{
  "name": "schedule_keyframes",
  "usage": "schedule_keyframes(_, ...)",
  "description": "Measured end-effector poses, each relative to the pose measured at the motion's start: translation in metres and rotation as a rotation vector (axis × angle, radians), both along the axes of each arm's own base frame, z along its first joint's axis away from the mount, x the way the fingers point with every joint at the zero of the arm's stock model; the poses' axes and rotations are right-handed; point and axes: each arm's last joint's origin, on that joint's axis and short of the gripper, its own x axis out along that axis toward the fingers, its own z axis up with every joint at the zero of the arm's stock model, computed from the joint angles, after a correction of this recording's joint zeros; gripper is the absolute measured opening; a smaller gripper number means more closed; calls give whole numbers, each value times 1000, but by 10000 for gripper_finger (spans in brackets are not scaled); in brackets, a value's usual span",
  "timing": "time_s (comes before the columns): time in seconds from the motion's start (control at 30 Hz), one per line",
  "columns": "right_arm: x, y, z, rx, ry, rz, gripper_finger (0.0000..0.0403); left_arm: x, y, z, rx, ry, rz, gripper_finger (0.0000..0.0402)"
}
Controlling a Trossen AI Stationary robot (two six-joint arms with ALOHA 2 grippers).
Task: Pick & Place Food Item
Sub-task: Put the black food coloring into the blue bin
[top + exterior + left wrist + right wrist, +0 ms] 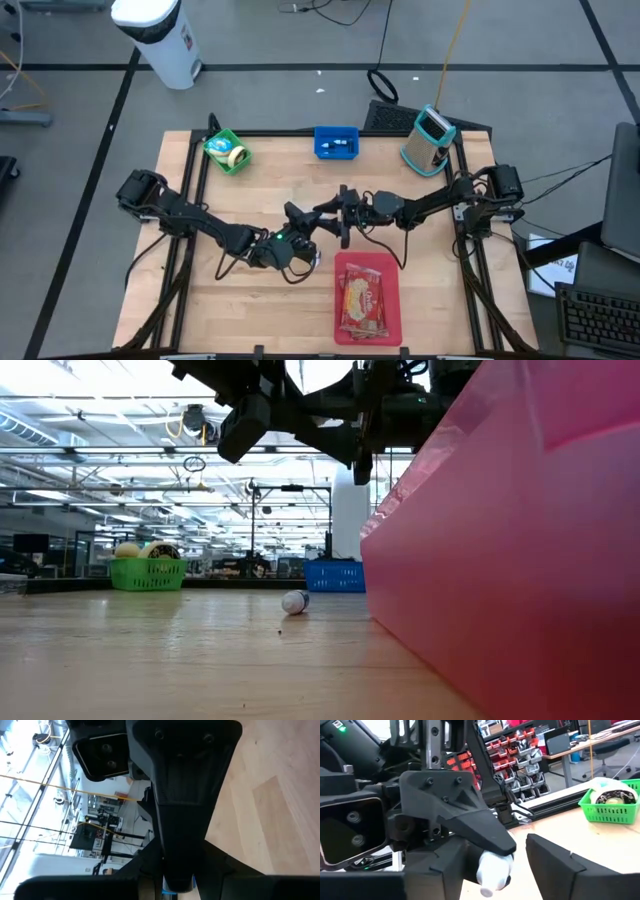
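From above, the left gripper (312, 216) and right gripper (341, 215) are seen meeting mid-table, just beyond a red plastic tray (392, 262).

At table height, a second small white piece (295, 601) is seen lying on the wooden table (150, 660).

In the left wrist view, the grip is hidden.

In the right wrist view, a small white rounded food item with a dark end (493, 869) is clamped by the left gripper's fingers (470, 822); the right gripper's fingers (565, 862) are spread either side of it.

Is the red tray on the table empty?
No, in the high view the flat red plastic tray near the table's front edge has a yellow-and-red food packet lying inside it.
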Motion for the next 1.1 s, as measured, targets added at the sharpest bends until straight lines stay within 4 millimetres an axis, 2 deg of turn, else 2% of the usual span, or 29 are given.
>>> schedule_keyframes(0.43, 0, 1, 0, -2, 7, 52, 72, 0, -1, 0, -41, -21, -10, 83)
schedule_keyframes(0.57, 0, 1, -1, 10, 11, 55, 69, -1, -3, 0, -113, -85, 10, 95)
schedule_keyframes(0.77, 0, 0, -1, -10, 13, 50, 69, 0, -10, 7, -240, -181, 15, 167)
schedule_keyframes(0.97, -1, -8, -3, -8, 61, 17, 61, -13, -16, 44, -539, -287, -222, 225)
schedule_keyframes(1.1, -2, -15, -5, 6, 94, 2, 61, -31, -1, 52, -636, -269, -220, 233)
